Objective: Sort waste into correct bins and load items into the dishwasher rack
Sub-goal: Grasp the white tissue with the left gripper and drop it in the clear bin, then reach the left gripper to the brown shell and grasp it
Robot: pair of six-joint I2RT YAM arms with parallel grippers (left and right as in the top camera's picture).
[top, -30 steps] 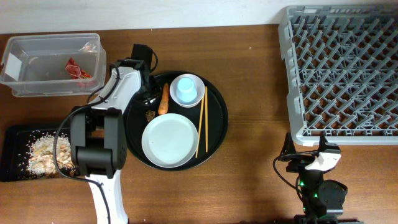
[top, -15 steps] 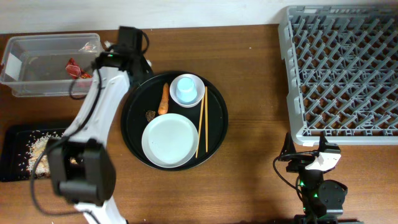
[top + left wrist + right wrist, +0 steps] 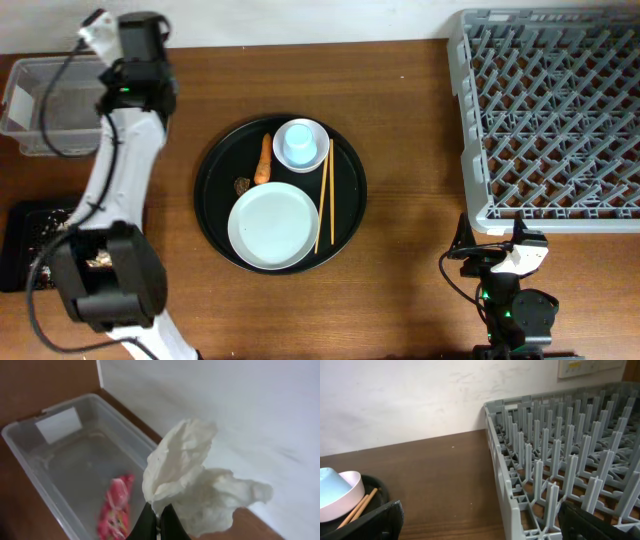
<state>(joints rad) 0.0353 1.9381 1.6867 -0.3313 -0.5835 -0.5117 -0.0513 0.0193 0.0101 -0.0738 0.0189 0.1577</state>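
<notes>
Tub (image 3: 75, 465) — plain white label (image 3: 59, 424)

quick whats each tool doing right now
left tool: closed, holding the tissue
right tool: open, holding nothing

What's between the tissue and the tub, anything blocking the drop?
Nothing visible. The left gripper pinches the tissue above the tub, which is open-topped with no lid. Only a red wrapper lies on its floor, with bare bottom beside it.
</notes>
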